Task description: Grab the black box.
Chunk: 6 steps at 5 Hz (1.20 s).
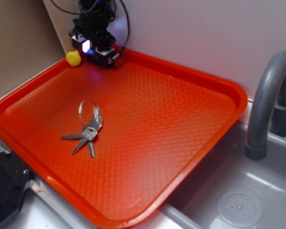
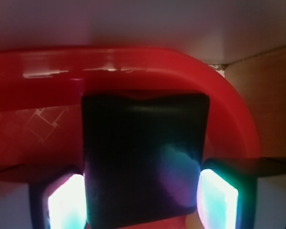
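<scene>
The gripper (image 1: 96, 49) is down in the far left corner of the orange tray (image 1: 190, 124), close against the tray's back rim and the pale wall behind it. In the wrist view the black box (image 2: 143, 167) fills the middle of the picture, sitting on the tray floor between the two glowing fingers (image 2: 218, 198) (one lit pad on each side, whitish-pink on the left, teal on the right). The jaws stand on either side of the box with their pads close to its flanks; whether they are pressing it or not cannot be told from these views. The box rests near the tray's curved corner rim, its far edge just short of the raised red lip.

In the exterior view the box itself is mostly hidden under the gripper, showing only as a dark block at its base. A little yellow duck (image 1: 74, 58) sits just beside the gripper, on its left in the picture, at the tray's rim. A bunch of keys on a ring (image 1: 87, 128) lies well apart, near the middle of the tray. To the right of the tray a grey faucet (image 1: 267, 105) curves over a grey sink (image 1: 238, 200). A black device (image 1: 5, 188) shows at the lower left corner.
</scene>
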{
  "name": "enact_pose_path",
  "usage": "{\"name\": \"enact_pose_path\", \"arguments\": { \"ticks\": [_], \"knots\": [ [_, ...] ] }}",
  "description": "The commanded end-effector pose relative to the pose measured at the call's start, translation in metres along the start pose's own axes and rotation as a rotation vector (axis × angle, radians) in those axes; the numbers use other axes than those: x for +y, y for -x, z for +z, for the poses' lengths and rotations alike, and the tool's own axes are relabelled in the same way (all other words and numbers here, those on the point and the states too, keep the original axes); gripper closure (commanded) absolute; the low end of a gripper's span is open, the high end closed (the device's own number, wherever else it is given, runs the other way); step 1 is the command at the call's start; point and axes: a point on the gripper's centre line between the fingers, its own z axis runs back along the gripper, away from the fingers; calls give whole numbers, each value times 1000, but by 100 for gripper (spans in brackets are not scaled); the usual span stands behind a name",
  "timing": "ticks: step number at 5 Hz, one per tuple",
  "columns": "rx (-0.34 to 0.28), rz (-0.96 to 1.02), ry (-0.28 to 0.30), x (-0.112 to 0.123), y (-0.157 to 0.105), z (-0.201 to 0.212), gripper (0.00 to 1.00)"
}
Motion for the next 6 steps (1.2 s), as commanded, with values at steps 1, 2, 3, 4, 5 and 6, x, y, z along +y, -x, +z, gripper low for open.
{"name": "enact_pose_path", "arguments": {
  "ticks": [1,2,3,4,5,6],
  "knots": [
    [-93,-1,304,6,26,37,100],
    [-138,-66,386,-19,49,61,100],
    [-209,-158,381,-47,74,97,100],
    [-253,-182,359,-53,86,127,100],
    [-272,-182,292,-44,98,172,100],
    [-283,-180,324,-40,122,217,100]
  ]
}}
